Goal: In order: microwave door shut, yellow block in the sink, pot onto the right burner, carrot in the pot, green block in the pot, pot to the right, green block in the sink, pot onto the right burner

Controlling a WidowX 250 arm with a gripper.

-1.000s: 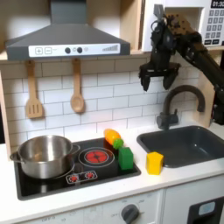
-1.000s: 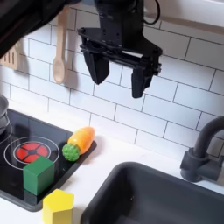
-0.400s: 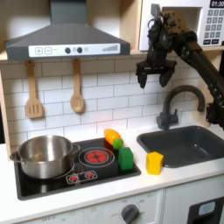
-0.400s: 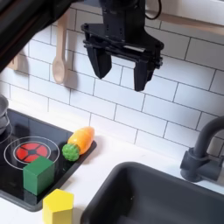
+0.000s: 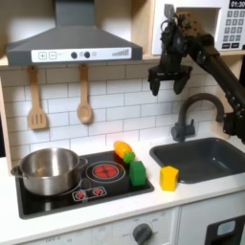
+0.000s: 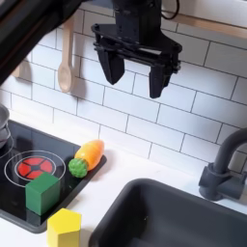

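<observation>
White tiles stand behind your gripper point(image 6: 135, 75), which hangs high, open and empty, so the yellow block point(image 5: 169, 177) on the surface beside the sink point(image 5: 206, 158) waits for you.

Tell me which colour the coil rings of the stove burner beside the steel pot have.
Red, clearest in the first exterior view: the round stove burner.

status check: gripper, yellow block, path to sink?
Gripper open, empty, high by the tiled wall. Yellow block on counter beside the sink. Nothing between them.
</observation>
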